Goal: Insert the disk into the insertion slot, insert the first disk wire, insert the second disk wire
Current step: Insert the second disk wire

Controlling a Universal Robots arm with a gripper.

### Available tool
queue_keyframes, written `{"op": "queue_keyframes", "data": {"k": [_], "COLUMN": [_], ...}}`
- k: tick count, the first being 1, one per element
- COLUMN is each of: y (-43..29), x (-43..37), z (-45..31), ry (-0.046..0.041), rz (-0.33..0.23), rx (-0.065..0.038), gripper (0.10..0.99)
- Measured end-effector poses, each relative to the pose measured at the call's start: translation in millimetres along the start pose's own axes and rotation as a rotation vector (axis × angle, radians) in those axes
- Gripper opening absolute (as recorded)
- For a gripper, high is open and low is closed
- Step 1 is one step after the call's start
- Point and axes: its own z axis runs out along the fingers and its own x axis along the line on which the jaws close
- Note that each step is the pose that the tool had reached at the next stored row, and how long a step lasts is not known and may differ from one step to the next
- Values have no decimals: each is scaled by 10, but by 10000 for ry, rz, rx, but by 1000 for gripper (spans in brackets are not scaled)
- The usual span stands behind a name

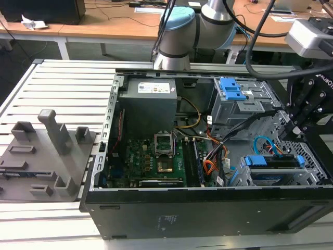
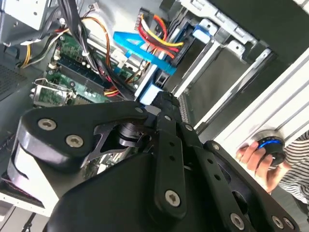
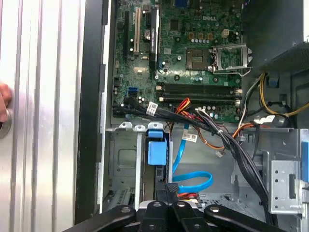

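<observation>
The disk (image 1: 256, 160), in its bright blue carrier (image 3: 157, 152), sits inside the insertion slot (image 1: 307, 174), the low grey perforated cage (image 3: 123, 164) at the case's exterior-view right. The second disk wire (image 3: 193, 181), thin and light blue, loops (image 1: 263, 141) from the motherboard back to a small dark plug at the disk's end. My gripper (image 3: 166, 193) is shut and empty, with the black fingers (image 2: 161, 96) clear of the carrier. From the exterior view, the gripper (image 1: 286, 135) hangs just above the cage. The first disk wire (image 3: 187, 195), a red and yellow bundle (image 2: 154, 36), ends right beside it.
A taller grey bay with a blue latch (image 1: 231, 91) stands behind the cage. Power supply (image 1: 148, 101) and motherboard (image 1: 151, 156) fill the case's other half, with an orange cable (image 1: 208, 166) and black cables between. A person's hand (image 2: 253, 154) rests outside the case wall. A grey fixture (image 1: 47, 151) lies at the exterior view's left.
</observation>
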Motion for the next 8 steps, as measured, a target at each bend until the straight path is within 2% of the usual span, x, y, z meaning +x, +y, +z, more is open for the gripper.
{"op": "queue_keyframes", "data": {"k": [2,8], "y": [49,53], "x": [0,0], "z": [4,4], "ry": [-2,-1], "rz": [-1,-1], "rx": [1,1], "gripper": [106,106]}}
